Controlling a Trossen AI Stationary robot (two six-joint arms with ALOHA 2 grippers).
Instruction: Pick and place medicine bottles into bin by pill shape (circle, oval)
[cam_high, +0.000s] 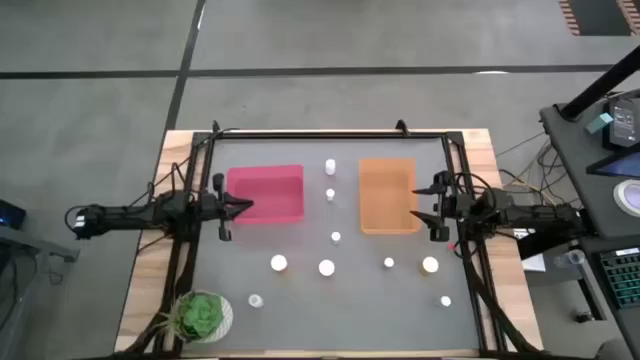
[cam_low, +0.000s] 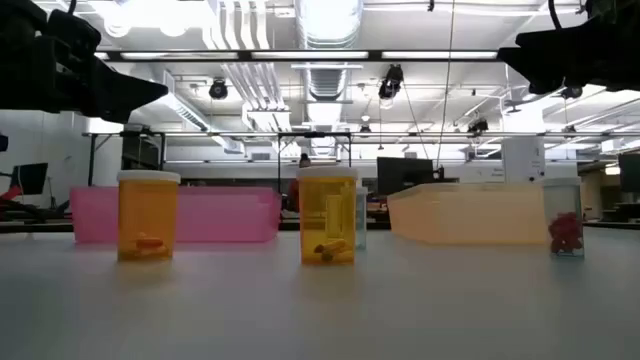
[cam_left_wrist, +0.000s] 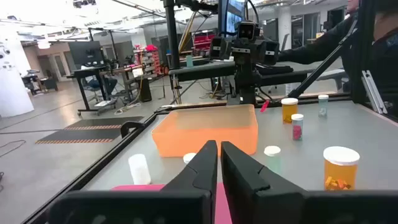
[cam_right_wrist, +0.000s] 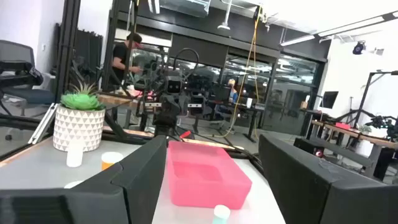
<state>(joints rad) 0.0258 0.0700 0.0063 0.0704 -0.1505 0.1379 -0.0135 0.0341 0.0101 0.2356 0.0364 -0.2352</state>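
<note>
The pink bin (cam_high: 265, 193) and the orange bin (cam_high: 388, 195) lie side by side at the table's middle. Several white-capped medicine bottles stand upright on the table: two between the bins (cam_high: 330, 166) (cam_high: 330, 194), the others nearer the front, such as the orange-bodied ones (cam_low: 147, 217) (cam_low: 327, 215). My left gripper (cam_high: 245, 206) hovers shut over the pink bin's left edge, holding nothing. My right gripper (cam_high: 417, 204) hovers open over the orange bin's right edge, with nothing between its fingers (cam_right_wrist: 149, 168). Both are high above the table (cam_low: 130, 95) (cam_low: 540, 55).
A white pot with a green plant (cam_high: 203, 316) stands at the table's near left corner. A dark frame (cam_high: 330, 131) runs around the table's edges. Bare grey table top (cam_high: 330, 325) lies along the front between the bottles.
</note>
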